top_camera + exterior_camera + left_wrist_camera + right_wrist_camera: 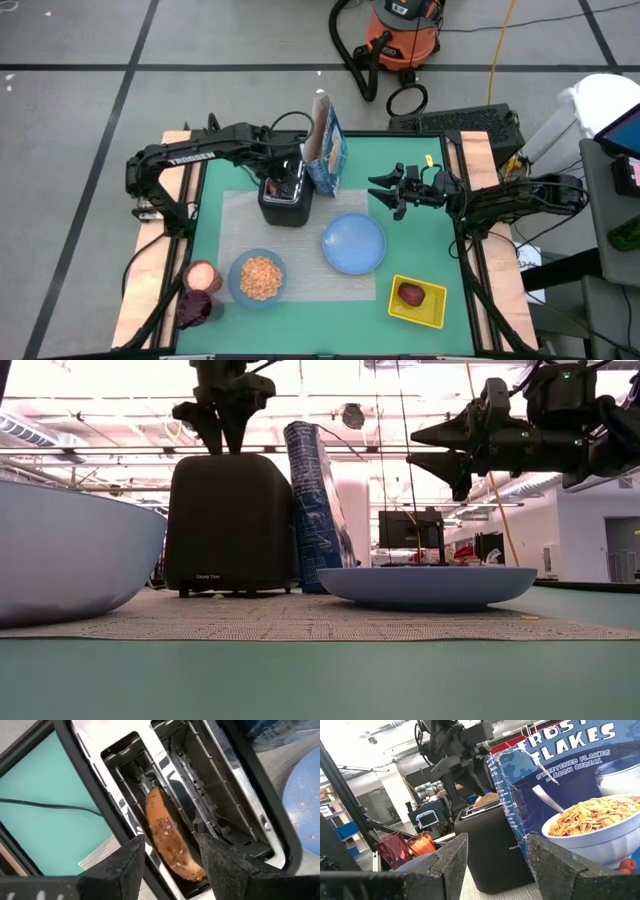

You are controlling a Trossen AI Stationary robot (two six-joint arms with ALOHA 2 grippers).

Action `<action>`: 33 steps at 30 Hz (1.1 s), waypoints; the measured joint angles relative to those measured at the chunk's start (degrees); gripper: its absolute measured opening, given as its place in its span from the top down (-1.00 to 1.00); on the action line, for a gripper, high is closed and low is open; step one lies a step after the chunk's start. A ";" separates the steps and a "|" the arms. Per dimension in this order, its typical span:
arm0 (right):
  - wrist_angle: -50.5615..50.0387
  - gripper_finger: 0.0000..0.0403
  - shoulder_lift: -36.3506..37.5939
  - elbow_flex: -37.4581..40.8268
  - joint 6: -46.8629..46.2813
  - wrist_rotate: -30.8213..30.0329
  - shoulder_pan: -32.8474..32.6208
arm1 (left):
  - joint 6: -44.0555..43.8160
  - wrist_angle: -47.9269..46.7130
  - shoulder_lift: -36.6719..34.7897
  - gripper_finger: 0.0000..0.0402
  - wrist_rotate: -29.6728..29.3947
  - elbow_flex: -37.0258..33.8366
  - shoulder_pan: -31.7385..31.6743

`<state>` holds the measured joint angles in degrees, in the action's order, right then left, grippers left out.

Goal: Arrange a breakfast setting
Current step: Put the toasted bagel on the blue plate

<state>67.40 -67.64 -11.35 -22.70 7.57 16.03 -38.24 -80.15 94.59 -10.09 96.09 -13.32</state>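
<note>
A small browned bagel (167, 837) stands on edge in a slot of the black-and-silver toaster (285, 205); its top shows above the slot in the right wrist view (487, 798). My left gripper (170, 845) hangs open just above the toaster, one finger on either side of the bagel, touching nothing. My right gripper (385, 192) is open and empty in the air, right of the blue cereal box (327, 150). The light-blue plate (353, 243) and the light-blue bowl (258, 277) of cereal rest on the grey mat (235, 215). The dark red fruit (411, 295) lies in the yellow tray (432, 312). The spoon is out of view.
The cereal box stands upright just right of the toaster. A pink cup (200, 275) and a dark red cup (195, 308) stand at the near left. The yellow tray sits at the near right. Bare green table lies between the plate and the right edge.
</note>
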 joint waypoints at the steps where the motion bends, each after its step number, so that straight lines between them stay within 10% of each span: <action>1: -0.02 0.05 0.00 0.00 0.00 -0.01 -0.01 | -0.02 0.45 0.26 0.03 0.00 0.02 0.00; 17: 0.02 0.05 0.00 0.00 0.00 0.00 0.00 | -1.07 -1.06 2.05 0.03 1.53 0.02 -0.15; 33: 0.04 0.05 0.00 0.00 -0.02 0.02 0.00 | -1.05 -1.32 1.92 0.48 1.60 0.02 -0.15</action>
<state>67.43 -67.64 -11.35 -22.72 7.59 16.03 -39.29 -81.47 96.51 -8.49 96.12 -13.47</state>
